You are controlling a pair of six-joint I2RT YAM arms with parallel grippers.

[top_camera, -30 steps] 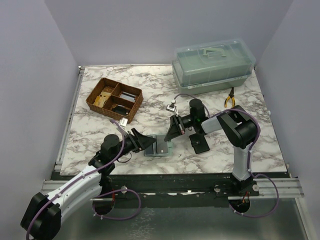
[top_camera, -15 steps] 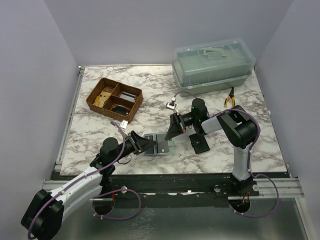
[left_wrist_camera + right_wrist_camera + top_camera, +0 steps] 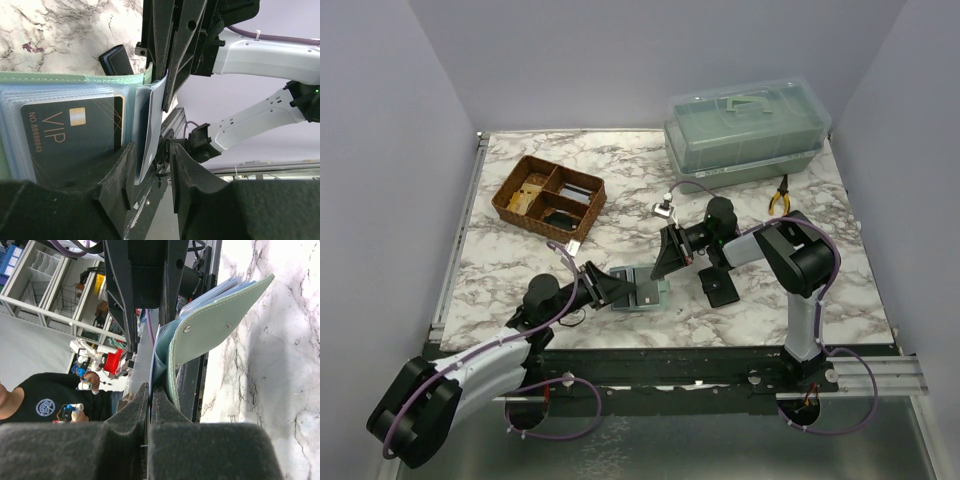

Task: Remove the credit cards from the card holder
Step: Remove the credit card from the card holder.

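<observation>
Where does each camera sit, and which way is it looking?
Top view: sits above and behind the arms, looks down on the table; both arms show, bases at the bottom.
Left wrist view: rides the left arm, looks past the left hand at the card holder and the right hand.
Right wrist view: rides the right arm, looks past the right hand, shut on the pale blue card, at the left hand.
Shared: all three show the card holder between both hands.
</observation>
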